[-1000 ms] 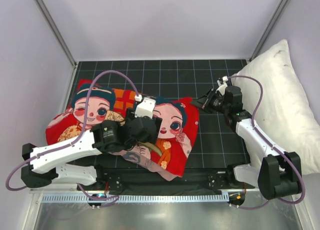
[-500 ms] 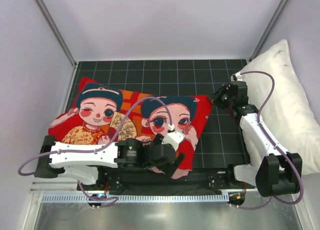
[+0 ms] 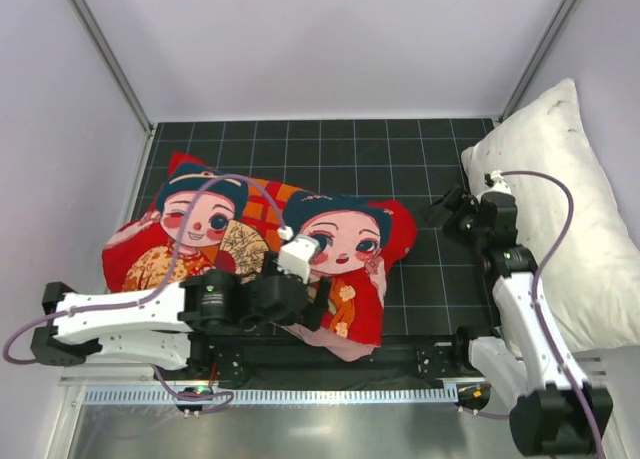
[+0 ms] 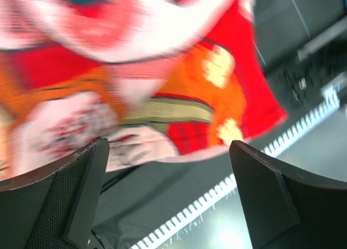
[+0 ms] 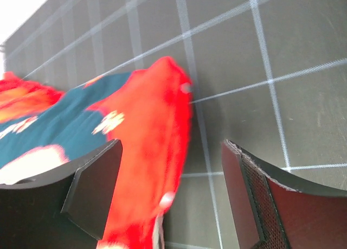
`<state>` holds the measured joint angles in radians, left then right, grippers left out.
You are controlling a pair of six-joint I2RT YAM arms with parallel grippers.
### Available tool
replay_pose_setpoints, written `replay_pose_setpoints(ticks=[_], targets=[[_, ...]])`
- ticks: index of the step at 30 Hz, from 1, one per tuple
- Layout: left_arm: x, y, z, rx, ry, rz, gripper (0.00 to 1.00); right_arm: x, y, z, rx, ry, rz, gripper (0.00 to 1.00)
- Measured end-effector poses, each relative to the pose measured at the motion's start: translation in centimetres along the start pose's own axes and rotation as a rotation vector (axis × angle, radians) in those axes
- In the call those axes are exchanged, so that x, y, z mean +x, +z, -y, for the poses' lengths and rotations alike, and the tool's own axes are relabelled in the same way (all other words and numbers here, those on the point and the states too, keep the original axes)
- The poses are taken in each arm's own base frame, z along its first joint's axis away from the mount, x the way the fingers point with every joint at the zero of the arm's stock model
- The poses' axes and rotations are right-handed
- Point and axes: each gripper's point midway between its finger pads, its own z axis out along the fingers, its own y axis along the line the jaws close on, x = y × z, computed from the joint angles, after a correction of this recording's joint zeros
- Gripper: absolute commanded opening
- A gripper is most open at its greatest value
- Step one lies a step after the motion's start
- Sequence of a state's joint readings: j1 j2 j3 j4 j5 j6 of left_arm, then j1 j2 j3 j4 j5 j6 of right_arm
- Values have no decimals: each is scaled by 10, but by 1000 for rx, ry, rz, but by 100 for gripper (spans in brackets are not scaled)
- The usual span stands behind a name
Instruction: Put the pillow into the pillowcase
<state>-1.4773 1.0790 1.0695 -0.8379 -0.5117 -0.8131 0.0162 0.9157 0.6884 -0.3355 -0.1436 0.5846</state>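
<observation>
Pillowcase (image 3: 250, 249) lies printed side up on the gridded table (image 3: 330, 149), left of centre, with its long side running left to right. Both cartoon children face up. It looks flat and empty. A pale pink strip of its underside shows along the near edge in your left wrist view.

Left fingers (image 4: 59, 200): spread wide, nothing between them. They sit over the near-right part of the case, by the right-hand figure's orange dress. The wrist view is blurred, but they don't touch the fabric.

Right fingers (image 5: 271, 205): also spread, with nothing pinched. They sit just beside the case's far-right red corner, which lies on the table ahead of them in the wrist view. The top view doesn't settle whether they touch it.

Large white pillow (image 3: 560, 209): off to the right, leaning against the right wall on the outer side of the right arm. It has dark specks near its upper edge. It is clear of the pillowcase, and neither set of fingers is on it.
</observation>
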Motion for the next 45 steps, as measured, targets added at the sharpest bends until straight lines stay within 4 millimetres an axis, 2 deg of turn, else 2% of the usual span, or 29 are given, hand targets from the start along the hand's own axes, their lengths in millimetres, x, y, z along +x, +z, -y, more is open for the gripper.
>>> replay_pose_setpoints(ticks=[3, 5, 9, 12, 15, 16, 20, 21, 23, 25, 27, 29, 32, 34, 35, 36, 39, 42, 44, 45], targets=[[-14, -6, -32, -57, -89, 64, 100, -2, -37, -21, -122, -67, 50, 84], [-20, -4, -61, -106, -158, 86, 100, 2, -57, -37, -217, -117, 56, 83], [-27, -2, -127, -244, -323, 132, 100, 29, -87, -61, -378, -185, -16, 87], [-29, -2, -158, -302, -411, 145, 100, 59, -96, -70, -446, -199, -109, 88], [-25, 9, -168, -286, -479, 125, 100, 103, -93, -74, -501, -187, -237, 87], [-23, 16, -173, -279, -510, 114, 100, 125, -87, -73, -513, -176, -301, 86], [-11, 45, -184, -248, -594, 70, 100, 185, -58, -62, -450, -123, -486, 83], [-10, 52, -187, -242, -615, 59, 100, 196, -49, -60, -418, -112, -526, 83], [-12, 66, -193, -236, -658, 42, 100, 201, -30, -64, -365, -101, -566, 82], [-20, 80, -201, -237, -695, 45, 100, 189, -9, -81, -315, -109, -572, 79], [-39, 95, -216, -257, -729, 63, 100, 160, 21, -113, -288, -131, -525, 77], [-69, 114, -234, -276, -761, 106, 99, 122, 51, -141, -262, -143, -455, 76], [-115, 141, -265, -293, -800, 164, 96, 47, 106, -183, -245, -149, -305, 77], [-149, 157, -283, -295, -807, 196, 96, 4, 128, -200, -243, -156, -217, 83], [-164, 162, -289, -294, -798, 209, 96, -12, 131, -205, -241, -165, -187, 85], [-179, 164, -292, -287, -784, 230, 97, -24, 129, -209, -238, -181, -163, 93], [-205, 149, -288, -276, -732, 289, 100, -41, 105, -216, -242, -225, -113, 96], [-208, 118, -277, -272, -711, 319, 100, -46, 64, -205, -251, -246, -78, 96], [-208, 88, -269, -276, -694, 349, 100, -40, 34, -186, -258, -250, -60, 98], [-208, 72, -265, -279, -685, 367, 100, -38, 29, -181, -252, -249, -59, 100]])
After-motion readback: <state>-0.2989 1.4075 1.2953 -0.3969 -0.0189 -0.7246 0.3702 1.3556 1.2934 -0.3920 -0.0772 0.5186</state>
